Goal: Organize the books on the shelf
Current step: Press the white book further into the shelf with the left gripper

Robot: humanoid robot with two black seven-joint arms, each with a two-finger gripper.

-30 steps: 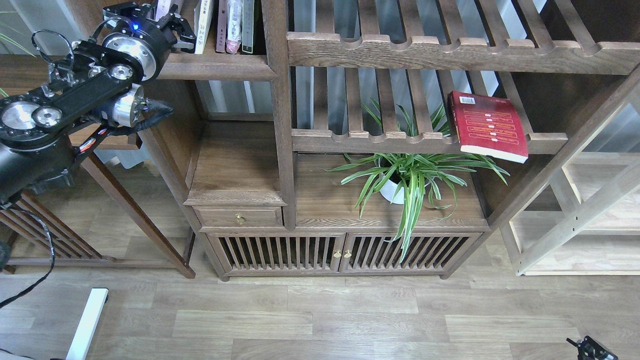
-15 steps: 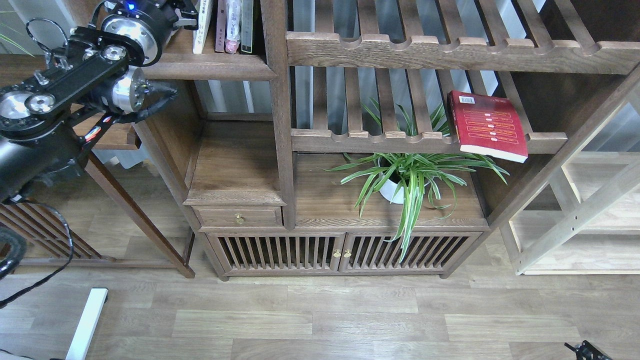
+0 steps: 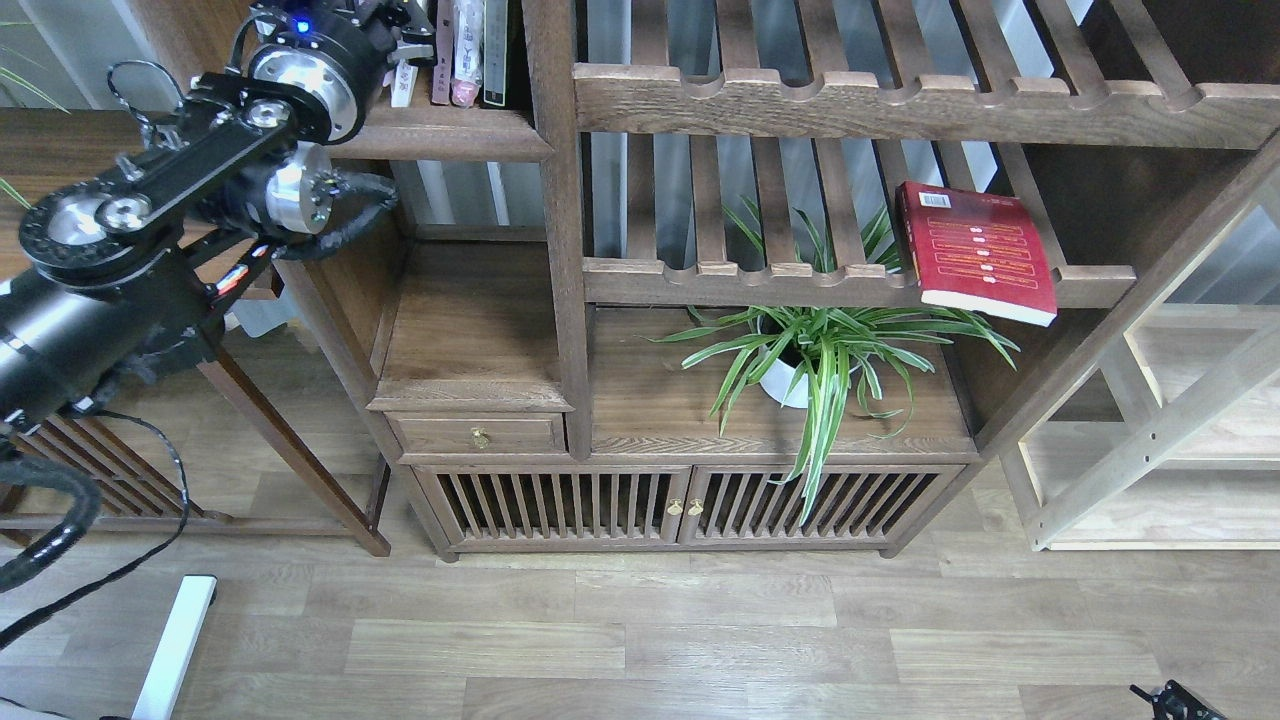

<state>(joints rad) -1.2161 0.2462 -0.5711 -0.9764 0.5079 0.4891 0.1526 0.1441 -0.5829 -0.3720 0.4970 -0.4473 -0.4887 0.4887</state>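
Observation:
A red book point(image 3: 975, 250) with yellow text lines and a barcode lies flat on a slatted rack at the right, its corner overhanging the front rail. The dark shelf point(image 3: 450, 135) with a moulded front edge is at the top left, with several books point(image 3: 468, 50) upright on it. My left gripper point(image 3: 405, 40) is over that shelf at the frame's top edge, right against a pale book point(image 3: 403, 90) of which only the lower corner shows. Its fingers cannot be told apart. A small dark part of my right gripper point(image 3: 1165, 700) shows at the bottom right corner.
A potted spider plant point(image 3: 815, 350) stands on the cabinet top under the slatted rack. A vertical post point(image 3: 555, 200) bounds the shelf on the right. A pale wooden rack point(image 3: 1150, 440) stands at the far right. A white bar point(image 3: 175, 645) lies on the floor.
My left arm has swung right and slightly up along the shelf. Its gripper now covers the leaning pale book that showed beside it before. The red book has not moved.

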